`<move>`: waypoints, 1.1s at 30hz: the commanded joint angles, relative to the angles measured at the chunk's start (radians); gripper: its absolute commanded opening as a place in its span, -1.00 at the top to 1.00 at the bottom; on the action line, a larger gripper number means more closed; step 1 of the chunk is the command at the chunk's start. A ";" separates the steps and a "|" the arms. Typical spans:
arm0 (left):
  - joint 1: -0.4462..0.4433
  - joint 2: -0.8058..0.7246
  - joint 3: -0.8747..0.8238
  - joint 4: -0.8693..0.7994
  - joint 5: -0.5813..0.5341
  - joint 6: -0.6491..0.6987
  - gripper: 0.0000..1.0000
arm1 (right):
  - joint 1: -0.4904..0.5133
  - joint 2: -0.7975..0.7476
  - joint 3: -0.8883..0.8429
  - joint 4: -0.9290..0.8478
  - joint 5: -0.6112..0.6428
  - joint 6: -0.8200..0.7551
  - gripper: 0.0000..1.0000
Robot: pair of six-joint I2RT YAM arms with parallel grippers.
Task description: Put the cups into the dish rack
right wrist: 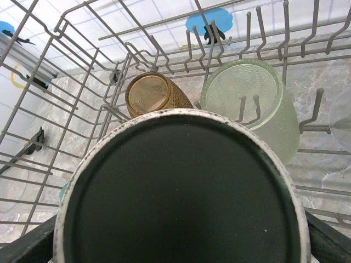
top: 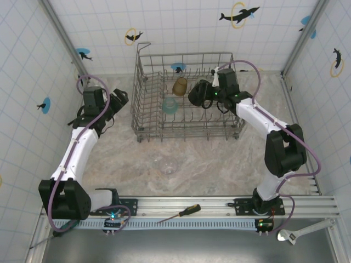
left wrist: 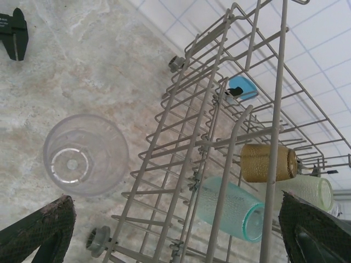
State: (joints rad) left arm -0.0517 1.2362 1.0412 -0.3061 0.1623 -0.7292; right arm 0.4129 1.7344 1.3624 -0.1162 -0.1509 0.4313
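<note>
The grey wire dish rack (top: 143,118) stands at the back middle of the table. Inside it lie an amber cup (top: 180,86) and a light blue cup (top: 169,105). My right gripper (top: 204,94) reaches into the rack, shut on a dark mug (top: 196,92), whose round base (right wrist: 181,192) faces the right wrist camera. Beyond that base are the amber cup (right wrist: 151,94) and a pale green cup (right wrist: 252,104). A clear cup (top: 168,166) stands on the table in front of the rack. My left gripper (top: 118,98) is open and empty left of the rack, with the clear cup (left wrist: 85,155) below it.
A screwdriver (top: 181,212) lies on the rail at the near edge and a wrench (top: 299,233) at the bottom right. Tiled walls close in the back and both sides. The rack's wheel (left wrist: 98,241) sits well below my left fingers (left wrist: 44,230).
</note>
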 commanded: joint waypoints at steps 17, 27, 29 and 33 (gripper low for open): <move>0.021 -0.045 -0.028 -0.058 -0.054 0.048 -0.95 | 0.087 0.092 0.123 0.004 0.151 -0.158 0.11; 0.023 -0.053 -0.032 -0.068 -0.063 0.048 -0.94 | 0.130 0.170 0.167 -0.013 0.219 -0.234 0.11; 0.024 -0.055 -0.034 -0.071 -0.064 0.047 -0.95 | 0.137 0.183 0.167 -0.011 0.237 -0.248 0.10; 0.023 -0.057 -0.033 -0.073 -0.067 0.047 -0.95 | 0.141 0.208 0.167 -0.004 0.240 -0.250 0.07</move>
State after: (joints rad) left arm -0.0380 1.2037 1.0206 -0.3569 0.1143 -0.7036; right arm 0.5350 1.9366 1.4536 -0.1768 0.0940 0.1940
